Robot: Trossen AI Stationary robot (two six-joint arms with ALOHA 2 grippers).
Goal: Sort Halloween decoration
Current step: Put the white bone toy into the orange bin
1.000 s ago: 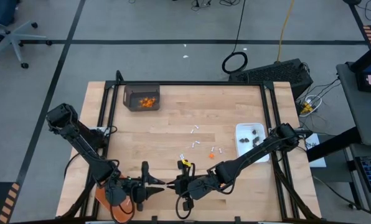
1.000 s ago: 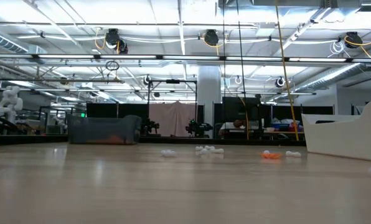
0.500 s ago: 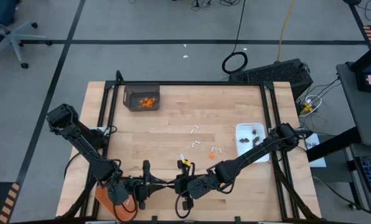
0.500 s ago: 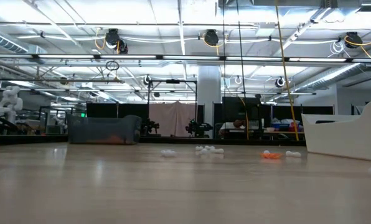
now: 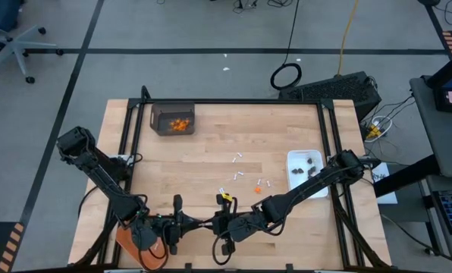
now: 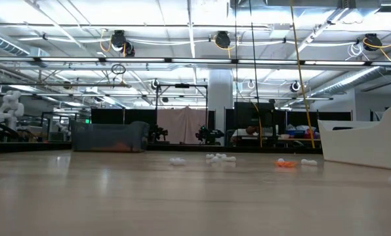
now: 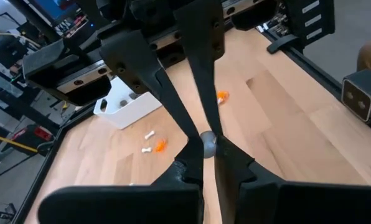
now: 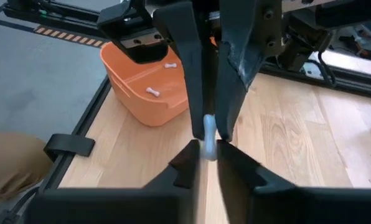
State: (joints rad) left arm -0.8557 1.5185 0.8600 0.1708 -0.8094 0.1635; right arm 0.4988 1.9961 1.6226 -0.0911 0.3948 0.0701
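Two dark six-joint arms, both stretched low toward the near table edge, wrists turned inward so the grippers meet tip to tip. Left gripper [image 5: 194, 224] reaching rightward, its slim dark fingers [image 7: 226, 155] pinched together on a small white stick [image 8: 208, 132]. Right gripper [image 5: 208, 224] reaching leftward, narrow jaws around the same stick, elbow trailing back toward the right side.

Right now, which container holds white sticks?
The orange tray: two white sticks lie inside. The grey bin holds orange bits, the white dish dark bits.
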